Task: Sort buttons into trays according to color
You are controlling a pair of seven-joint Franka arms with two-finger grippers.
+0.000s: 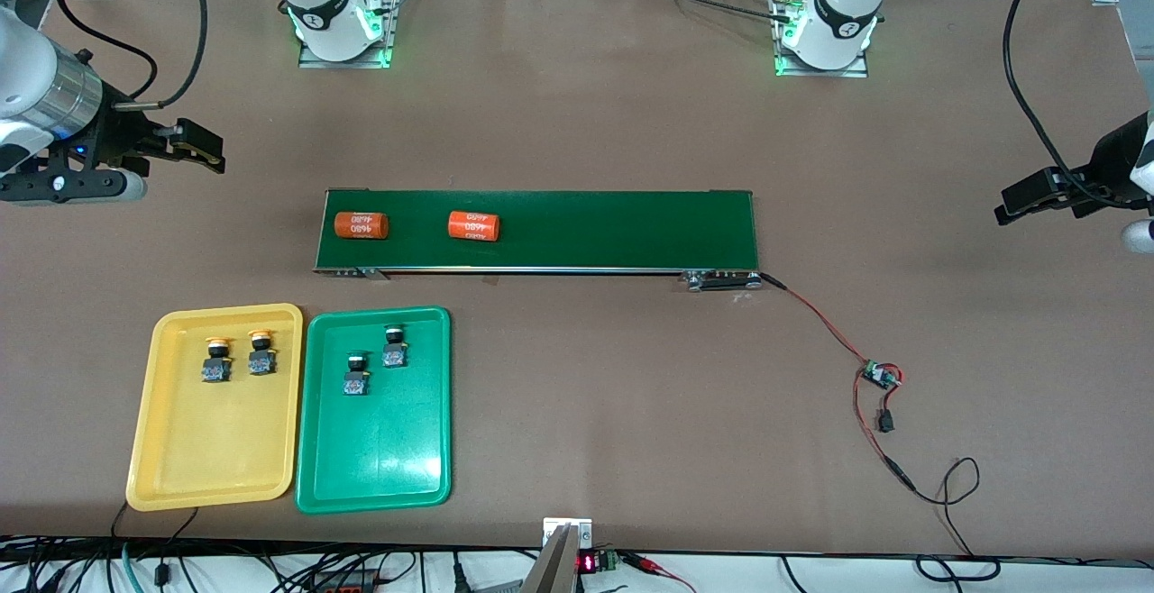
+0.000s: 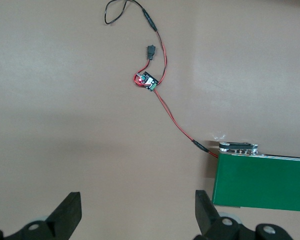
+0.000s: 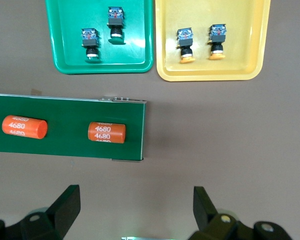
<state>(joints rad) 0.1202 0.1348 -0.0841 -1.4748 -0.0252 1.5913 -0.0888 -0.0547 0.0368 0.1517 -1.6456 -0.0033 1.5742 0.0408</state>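
Since both yellow-capped buttons (image 1: 238, 356) sit in the yellow tray (image 1: 171, 449) and both green-capped buttons (image 1: 374, 360) in the green tray (image 1: 379, 476), near the table's front edge toward the right arm's end, sorting looks done. The right claw (image 1: 194, 150) and left claw (image 1: 1023, 201) hover apart, empty. A needless reach could knock the orange cylinders (image 1: 416, 225) marked "4680" off the conveyor belt (image 1: 613, 231).

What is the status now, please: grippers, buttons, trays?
Left gripper open, over bare table by belt end; right gripper open, waiting. Two yellow-capped buttons in yellow plastic tray, two green-capped buttons in green plastic tray. Nothing obstructing.
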